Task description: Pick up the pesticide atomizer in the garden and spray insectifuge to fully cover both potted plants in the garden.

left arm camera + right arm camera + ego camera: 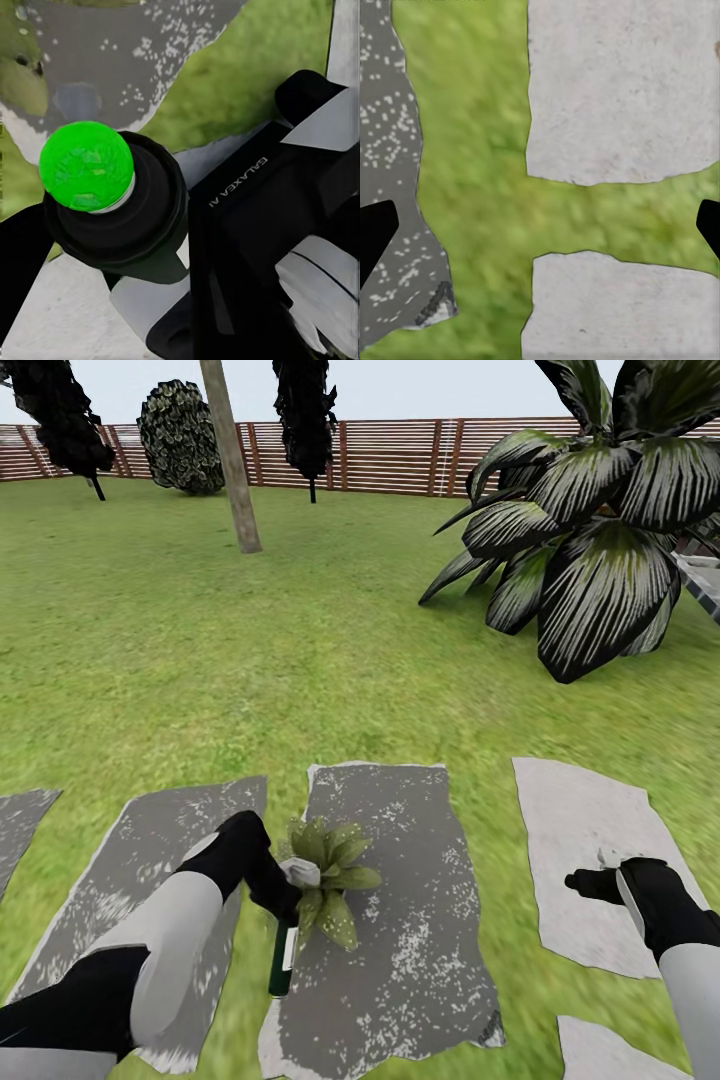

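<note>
Head view: the left tool (283, 900), its fingertips hidden, is clamped on the pesticide atomizer (282, 960) at seven o'clock of a potted plant (326, 878); the right tool (598, 882) hangs over a pale stepping stone (585, 840). Left wrist view: the atomizer's green dot (86, 166) faces the camera, its body mostly hidden. Right wrist view: dark fingertips (375, 236), cut off at both edges, stand wide apart above grass (480, 187).

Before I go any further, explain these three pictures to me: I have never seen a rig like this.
This is a simulated two-armed robot standing in a garden. The large picture comes from a camera on its head, looking down over both arms. The other two come from cameras on each wrist, looking along the jaws.

The left gripper holds the pesticide atomizer, a slim dark bottle; the left wrist view shows its green top close up. Beside it a small potted plant sits on a grey stepping stone in the lawn.

The right gripper holds nothing, its jaws open over a paler stone. A striped agave and wooden fence stand beyond.
</note>
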Robot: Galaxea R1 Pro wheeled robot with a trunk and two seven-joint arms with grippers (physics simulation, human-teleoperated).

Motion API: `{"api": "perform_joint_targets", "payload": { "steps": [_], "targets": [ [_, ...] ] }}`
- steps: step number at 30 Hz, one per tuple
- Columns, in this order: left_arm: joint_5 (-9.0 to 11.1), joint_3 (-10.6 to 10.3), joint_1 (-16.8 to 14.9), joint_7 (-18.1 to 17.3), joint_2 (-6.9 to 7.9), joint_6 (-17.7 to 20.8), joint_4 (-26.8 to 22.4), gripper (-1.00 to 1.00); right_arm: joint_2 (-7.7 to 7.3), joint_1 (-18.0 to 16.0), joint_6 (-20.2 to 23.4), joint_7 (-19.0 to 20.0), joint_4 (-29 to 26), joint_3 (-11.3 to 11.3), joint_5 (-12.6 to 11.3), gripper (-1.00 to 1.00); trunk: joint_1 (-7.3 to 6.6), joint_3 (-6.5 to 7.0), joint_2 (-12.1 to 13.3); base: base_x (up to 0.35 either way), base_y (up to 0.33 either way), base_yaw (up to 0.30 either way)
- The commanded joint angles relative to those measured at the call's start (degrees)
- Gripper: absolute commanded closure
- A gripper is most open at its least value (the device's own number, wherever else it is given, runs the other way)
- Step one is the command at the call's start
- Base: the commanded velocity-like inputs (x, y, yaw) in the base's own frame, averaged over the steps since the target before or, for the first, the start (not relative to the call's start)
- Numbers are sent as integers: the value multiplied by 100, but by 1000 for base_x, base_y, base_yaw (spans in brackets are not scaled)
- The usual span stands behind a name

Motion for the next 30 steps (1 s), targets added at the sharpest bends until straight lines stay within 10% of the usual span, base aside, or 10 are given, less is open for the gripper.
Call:
{"api": "perform_joint_targets", "payload": {
  "steps": [1,14,21,30],
  "targets": [
    [-64,42,-51,-54,-5,100,-6,100,3,-3,22,50,-8,-19,59,-100,-1,-5,-2,0,0,0],
    [-91,-9,-214,-183,7,287,2,100,3,-5,22,64,-8,-33,56,-100,-1,-9,-2,0,0,40],
    [-611,-37,-214,-187,7,295,3,100,3,-3,22,59,-9,-24,60,-100,-1,-26,-2,1,0,224],
    [-671,-37,-214,-344,-1,296,3,100,3,-4,19,58,-13,-25,60,-100,-1,-32,-2,176,0,77]
  ]
}}
